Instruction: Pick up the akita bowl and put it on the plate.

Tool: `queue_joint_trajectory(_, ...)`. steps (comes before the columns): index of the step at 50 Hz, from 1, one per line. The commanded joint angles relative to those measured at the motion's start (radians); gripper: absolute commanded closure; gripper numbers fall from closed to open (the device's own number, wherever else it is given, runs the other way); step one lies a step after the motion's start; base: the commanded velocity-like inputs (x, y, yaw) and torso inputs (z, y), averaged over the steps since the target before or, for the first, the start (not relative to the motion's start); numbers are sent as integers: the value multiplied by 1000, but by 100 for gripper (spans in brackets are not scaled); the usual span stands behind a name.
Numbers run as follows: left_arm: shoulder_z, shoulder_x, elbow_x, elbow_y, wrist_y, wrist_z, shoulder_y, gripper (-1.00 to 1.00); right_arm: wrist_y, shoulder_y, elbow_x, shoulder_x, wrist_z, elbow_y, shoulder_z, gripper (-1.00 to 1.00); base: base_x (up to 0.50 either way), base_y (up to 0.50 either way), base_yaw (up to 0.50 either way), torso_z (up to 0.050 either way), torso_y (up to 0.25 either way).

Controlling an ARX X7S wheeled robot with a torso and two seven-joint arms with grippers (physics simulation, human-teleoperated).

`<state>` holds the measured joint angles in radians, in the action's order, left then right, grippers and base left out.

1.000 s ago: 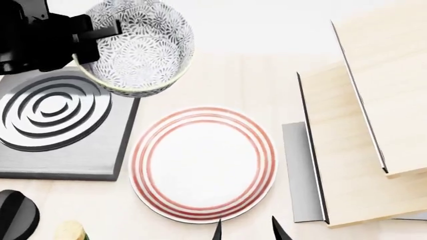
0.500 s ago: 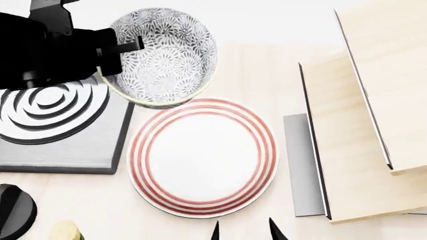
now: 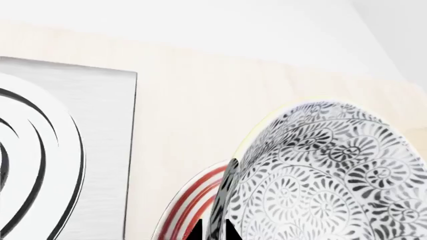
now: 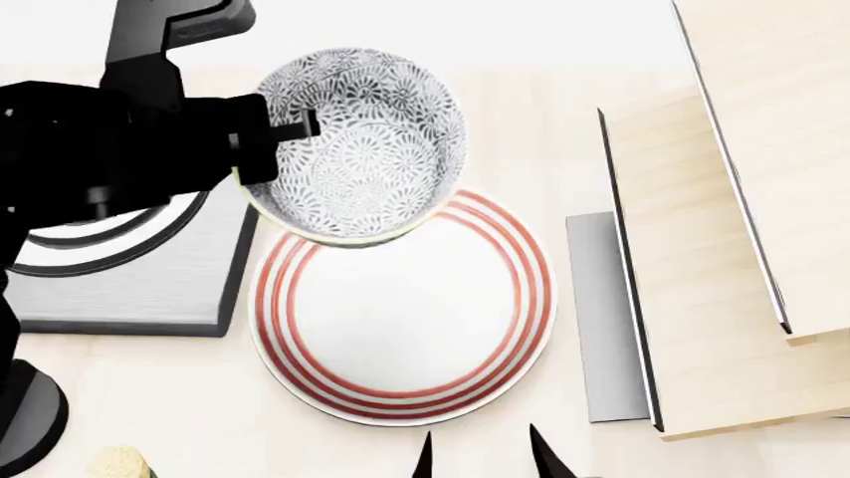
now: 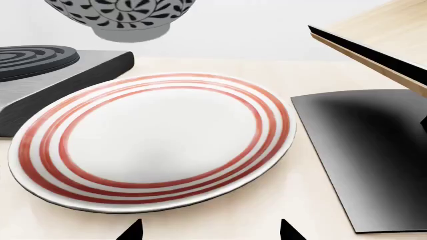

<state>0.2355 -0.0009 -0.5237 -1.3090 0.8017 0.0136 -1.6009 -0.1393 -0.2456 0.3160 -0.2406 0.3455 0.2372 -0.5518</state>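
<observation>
The akita bowl (image 4: pixel 356 142), white with a dense grey-black floral pattern, hangs in the air over the far left edge of the plate (image 4: pixel 402 309). My left gripper (image 4: pixel 273 134) is shut on the bowl's left rim, one finger inside and one outside. In the left wrist view the bowl (image 3: pixel 320 175) fills the lower right, the two fingertips (image 3: pixel 197 233) pinch its rim at the gripper (image 3: pixel 213 233), and the plate's red rings (image 3: pixel 190 205) show below. My right gripper (image 5: pixel 208 231) stands open near the plate (image 5: pixel 153 140), nothing between its fingers; the bowl's foot (image 5: pixel 127 15) floats above.
A grey square stove burner (image 4: pixel 126 284) with rings lies left of the plate. A tiered wooden rack (image 4: pixel 724 269) and a grey metal sheet (image 4: pixel 604 319) stand to the right. A black knob (image 4: pixel 27 418) and a pale object (image 4: pixel 119 463) sit at the near left.
My left arm has carried the bowl rightward and toward me, from above the burner's far corner to over the plate's far left edge. The right gripper stays put.
</observation>
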Motion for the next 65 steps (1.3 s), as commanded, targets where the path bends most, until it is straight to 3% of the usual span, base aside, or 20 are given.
queue_joint_trajectory(1,163,1,-213,1,-54,-22,21,100,21,2,8,0,7,24,-8,-100,0,0,3,0,0)
queue_joint_trajectory(12,270,1,-333,0,-98,-37,50,100,23,2,8,-4,11,15,-11,-100,1,0,1,0,0)
queue_joint_trajectory(18,178,1,-309,0,-89,-40,74,100,20,-1,9,-2,10,24,-13,-100,0,0,0,0,0)
queue_joint_trajectory(41,164,1,-343,0,-106,-29,144,100,15,-7,12,2,9,43,-21,-100,1,0,1,0,-1)
queue_joint_trajectory(52,271,1,-459,0,-149,-43,156,100,2,-11,15,5,3,67,-23,-100,1,1,1,-1,-1)
queue_joint_trajectory(65,498,1,-678,0,-192,-64,170,100,6,-9,15,4,9,60,-28,-100,2,1,1,-1,-1)
